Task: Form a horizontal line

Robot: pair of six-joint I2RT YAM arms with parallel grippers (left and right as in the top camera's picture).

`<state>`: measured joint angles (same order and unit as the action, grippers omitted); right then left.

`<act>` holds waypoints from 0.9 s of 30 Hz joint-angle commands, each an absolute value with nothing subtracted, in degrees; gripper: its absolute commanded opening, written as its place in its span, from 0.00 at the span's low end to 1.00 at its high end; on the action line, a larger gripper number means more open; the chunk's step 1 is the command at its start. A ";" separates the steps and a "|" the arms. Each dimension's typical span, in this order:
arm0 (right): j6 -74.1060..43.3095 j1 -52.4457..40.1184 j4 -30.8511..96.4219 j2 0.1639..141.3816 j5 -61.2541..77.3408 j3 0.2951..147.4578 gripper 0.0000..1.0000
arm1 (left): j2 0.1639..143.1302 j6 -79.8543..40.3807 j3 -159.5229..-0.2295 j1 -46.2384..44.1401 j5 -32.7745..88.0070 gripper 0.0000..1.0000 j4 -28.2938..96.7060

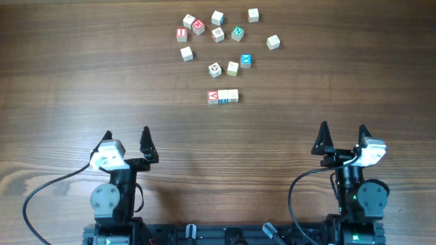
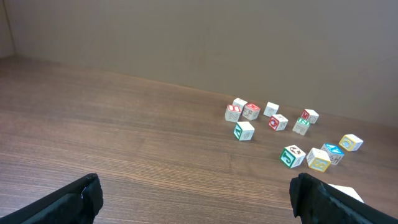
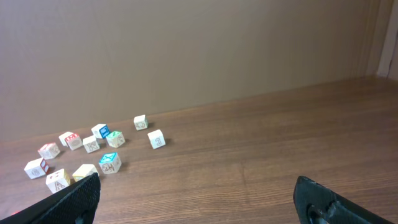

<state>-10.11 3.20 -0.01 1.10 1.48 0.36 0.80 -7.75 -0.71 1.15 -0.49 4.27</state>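
Observation:
The horizontal line (image 1: 223, 96) is a short row of three small wooden cubes touching side by side at the table's middle: a red-lettered one on the left and two pale ones. My left gripper (image 1: 127, 139) is open and empty at the near left, well short of the row. My right gripper (image 1: 343, 133) is open and empty at the near right. In the left wrist view the open fingers (image 2: 199, 202) frame bare wood, with a pale corner (image 2: 346, 192) showing behind the right finger. In the right wrist view the fingers (image 3: 199, 202) are open and the row is mostly hidden behind the left finger.
Several loose letter cubes (image 1: 218, 34) lie scattered beyond the row, among them a blue-topped one (image 1: 245, 60) and a green-lettered one (image 1: 237, 32). They also show in the left wrist view (image 2: 278, 121) and the right wrist view (image 3: 109, 163). The wooden table (image 1: 68, 82) spreads all round.

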 commanded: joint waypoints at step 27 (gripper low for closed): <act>-0.40 0.93 -0.03 0.25 3.09 0.30 1.00 | 0.27 -6.61 -0.32 1.56 0.43 1.00 4.27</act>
